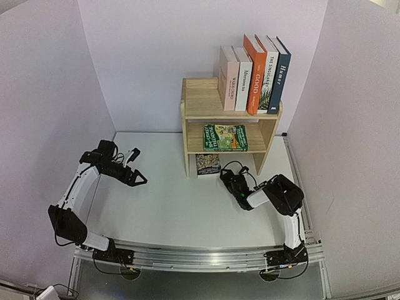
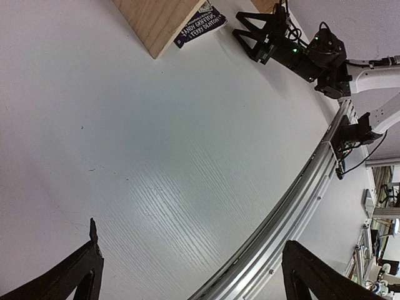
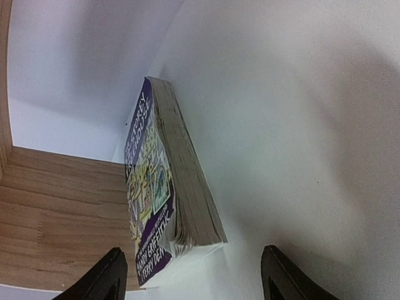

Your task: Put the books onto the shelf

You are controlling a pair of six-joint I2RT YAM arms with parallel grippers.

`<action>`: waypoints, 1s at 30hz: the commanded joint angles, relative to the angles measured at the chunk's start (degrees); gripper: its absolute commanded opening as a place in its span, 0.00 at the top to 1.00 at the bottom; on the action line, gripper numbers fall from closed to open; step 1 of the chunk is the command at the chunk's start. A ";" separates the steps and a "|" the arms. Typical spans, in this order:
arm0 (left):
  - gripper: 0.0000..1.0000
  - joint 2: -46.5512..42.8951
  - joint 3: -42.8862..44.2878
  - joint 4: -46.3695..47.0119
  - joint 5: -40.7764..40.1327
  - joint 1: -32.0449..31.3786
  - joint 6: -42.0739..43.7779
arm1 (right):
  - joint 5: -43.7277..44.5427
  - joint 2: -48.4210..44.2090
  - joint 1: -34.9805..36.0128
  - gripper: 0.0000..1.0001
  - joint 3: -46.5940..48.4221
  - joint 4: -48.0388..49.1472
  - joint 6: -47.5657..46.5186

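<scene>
The light wood shelf (image 1: 201, 100) stands at the back of the table. Several books (image 1: 253, 75) stand upright on its top tier, and a green book (image 1: 225, 137) lies on the lower tier. A dark purple paperback (image 1: 207, 165) lies flat on the table against the shelf's foot. In the right wrist view this paperback (image 3: 178, 181) has its near corner between the fingers of my right gripper (image 3: 194, 281), whose jaws are open and do not touch it. My left gripper (image 1: 139, 180) hangs open over bare table at the left, holding nothing (image 2: 187, 275).
The shelf's side panel (image 3: 56, 212) is right beside the paperback. White walls enclose the table on three sides. A metal rail (image 2: 294, 200) runs along the near edge. The right arm (image 2: 312, 56) shows in the left wrist view.
</scene>
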 commanded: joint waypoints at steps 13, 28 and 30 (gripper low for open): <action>0.00 -1.04 1.05 0.66 1.59 0.16 0.98 | -1.80 3.99 -0.06 0.37 8.21 -9.71 1.44; 0.00 -1.17 1.08 0.63 2.19 0.14 0.97 | 1.78 4.04 1.38 0.54 15.52 -30.27 -1.10; 0.00 -1.25 1.19 0.62 2.19 0.11 1.07 | 1.64 4.30 1.39 0.57 15.58 -30.54 -0.82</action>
